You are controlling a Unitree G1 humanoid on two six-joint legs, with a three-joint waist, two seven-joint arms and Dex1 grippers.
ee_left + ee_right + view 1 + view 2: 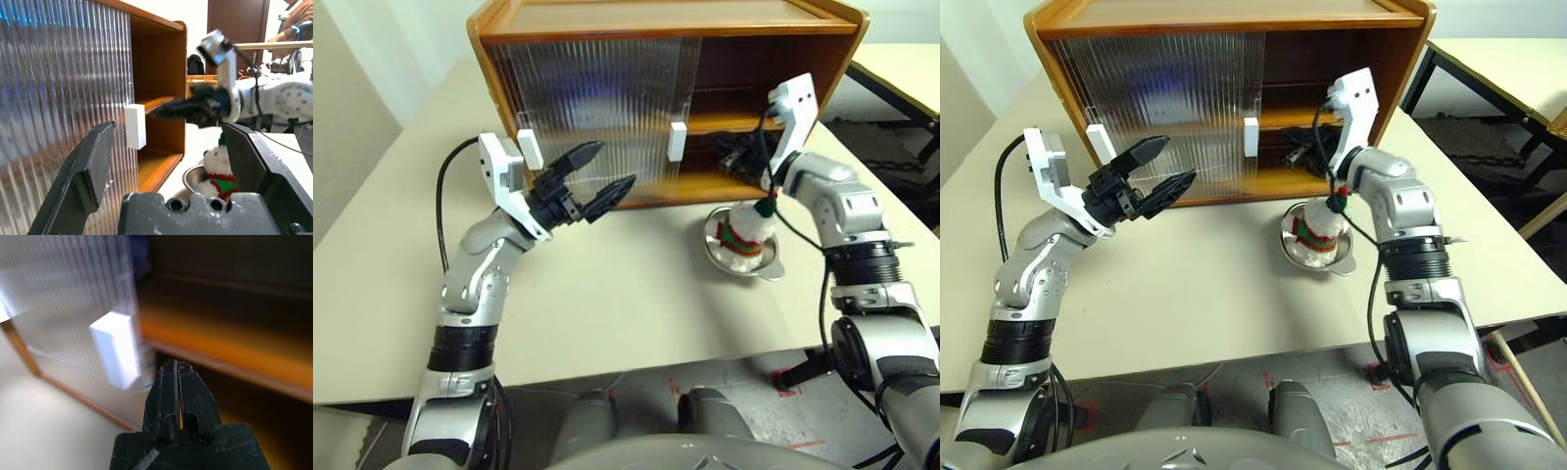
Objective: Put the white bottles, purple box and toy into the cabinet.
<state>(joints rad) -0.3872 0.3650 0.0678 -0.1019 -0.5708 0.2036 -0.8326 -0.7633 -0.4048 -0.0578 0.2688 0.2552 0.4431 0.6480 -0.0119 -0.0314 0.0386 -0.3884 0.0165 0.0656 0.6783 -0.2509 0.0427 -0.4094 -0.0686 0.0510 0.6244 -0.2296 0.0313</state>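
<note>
Pale table (607,294): toy (745,231) sits in steel bowl (771,266), unstowed; left tool (593,181) spread wide, empty; right tool (176,382) pinched shut on nothing at cabinet (607,39) opening beside white handle (677,141); bottles and purple box cannot be made out behind ribbed door (597,117).

Both arms (475,284) are showing silver shells with black ribbed joints; black cables (441,206) are running along them to white wrist brackets (497,166) and black pointed fingers (573,157).
</note>
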